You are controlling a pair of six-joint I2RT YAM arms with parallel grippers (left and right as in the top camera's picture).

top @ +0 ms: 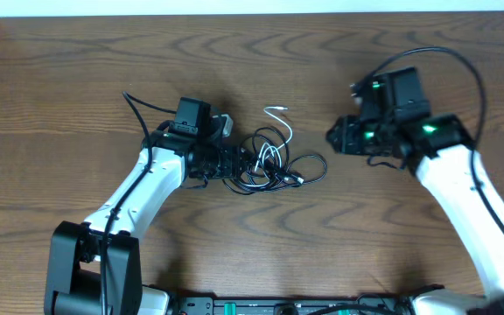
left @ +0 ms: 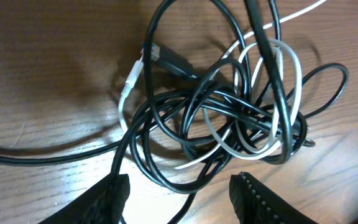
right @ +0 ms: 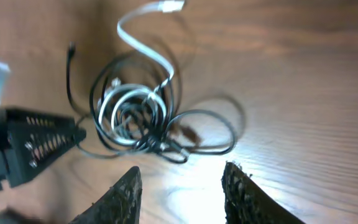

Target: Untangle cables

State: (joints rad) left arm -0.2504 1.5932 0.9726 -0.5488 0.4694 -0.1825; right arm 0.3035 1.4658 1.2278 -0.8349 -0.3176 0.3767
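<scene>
Left fingers (left: pixel 110 200) spread, empty, at edge of tangled cables (left: pixel 229 118); right fingers (right: pixel 244 194) spread, empty, apart from tangle on surface (right: pixel 303 93).

Cables (top: pixel 269 162): one tangled clump, laid flat on wooden table (top: pixel 77 87), roughly mid-width. Several thin black cords (left: pixel 166 124) looped and crossed over each other, knot tightest at centre. One wider black loop (right: pixel 235 137) thrown clear of knot. White cord (top: pixel 289 127) woven through black loops; free end led out away from clump, small plug (right: pixel 166 6) at tip. Black plug end (left: pixel 169 60) seen at clump edge, just beside white cord.
</scene>
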